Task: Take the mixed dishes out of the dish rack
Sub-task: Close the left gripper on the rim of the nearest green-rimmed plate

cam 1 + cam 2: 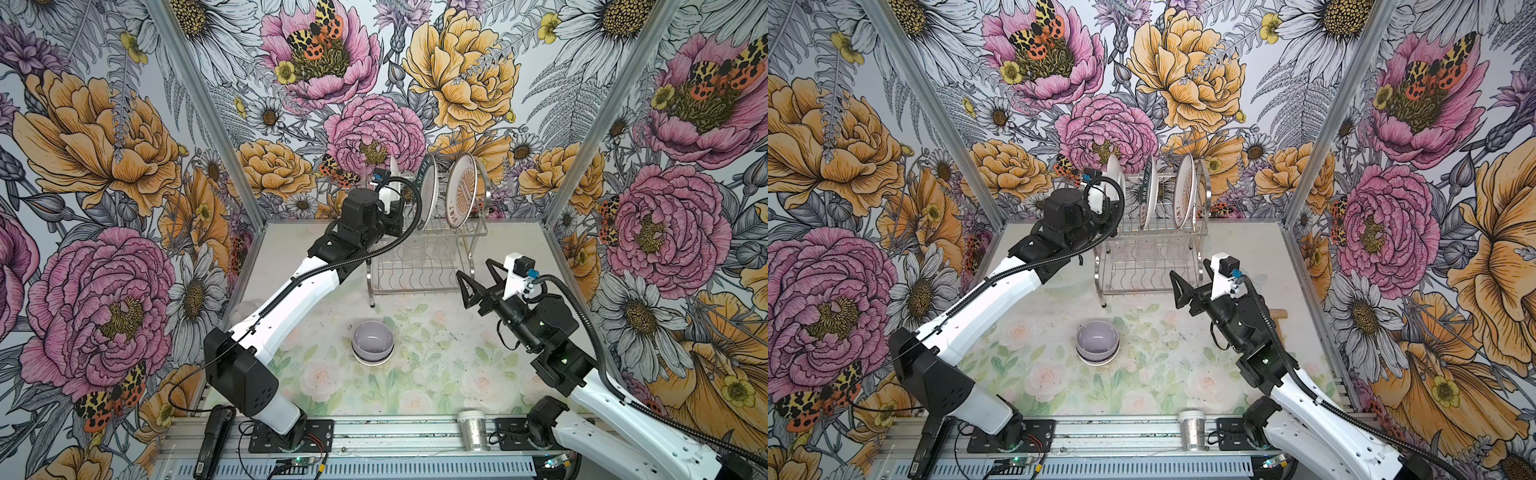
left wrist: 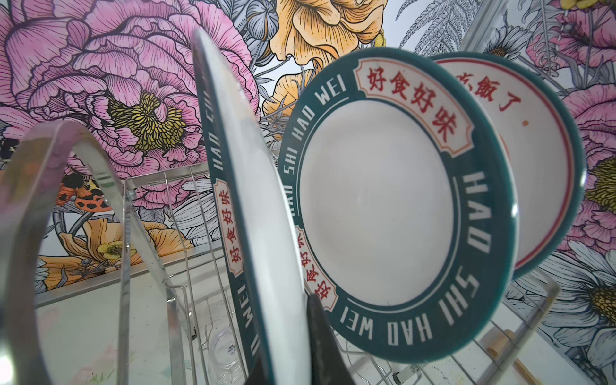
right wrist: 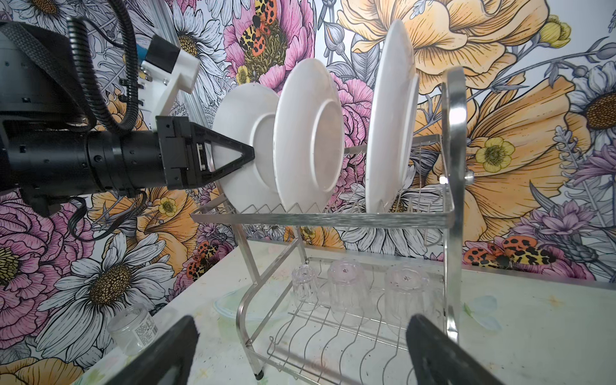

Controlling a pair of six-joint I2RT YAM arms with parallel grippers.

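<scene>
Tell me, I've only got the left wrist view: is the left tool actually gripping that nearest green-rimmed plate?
Observer: Yes. The right wrist view shows the left tool shut on the edge of the leftmost round white plate with the dark-green lettered rim, which stands in the upper tier of the chrome wire dish rack.
Operator: Where's the right tool?
Observer: In both top views the right tool hangs open and empty near the rack's right end.
Operator: Anything unloaded already?
Observer: A round lavender bowl sits upright on the table in front of the rack.
</scene>
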